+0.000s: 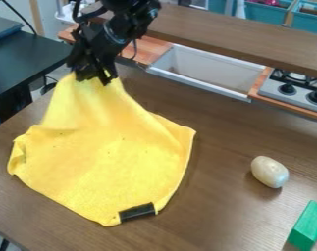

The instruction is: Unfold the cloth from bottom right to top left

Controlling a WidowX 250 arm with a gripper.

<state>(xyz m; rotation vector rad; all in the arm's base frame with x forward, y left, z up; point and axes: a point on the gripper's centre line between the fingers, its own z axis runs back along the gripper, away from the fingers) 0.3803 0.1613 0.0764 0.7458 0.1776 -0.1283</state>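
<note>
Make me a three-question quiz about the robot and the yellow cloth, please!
1. True or false: the gripper holds part of the yellow cloth up off the table.

2. Which is closest to the green block?
A) the sink
B) the pale egg-shaped thing
C) the stove

3. Fill in the colour: the patch on the cloth's edge is ____.

Key: 1 true; 2 B; 3 black.

Inspection finding: no legible text, label, brand, number or sign.
</note>
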